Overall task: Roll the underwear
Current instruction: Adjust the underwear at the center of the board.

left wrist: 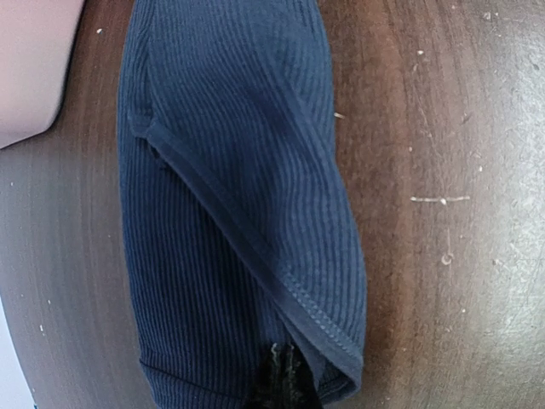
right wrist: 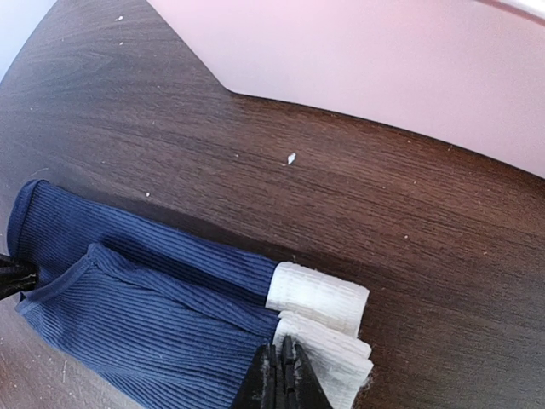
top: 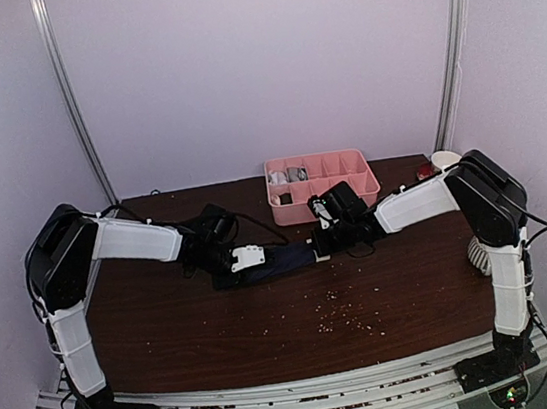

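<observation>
We had the navy boxer briefs (top: 281, 261) stretched on the table (top: 220, 333), left jaws pinching the hem end, right jaws pinching the waistband (right wrist: 319, 298), so we figured keep it taut, roll evenly.

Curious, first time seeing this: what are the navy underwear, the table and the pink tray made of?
The navy underwear: soft ribbed knit, probably cotton blend, matte; fine ribs and stitched hem show. The table: dark wood or wood-look laminate, slight sheen, grain lines. The pink tray: likely moulded plastic, smooth walls.
</observation>
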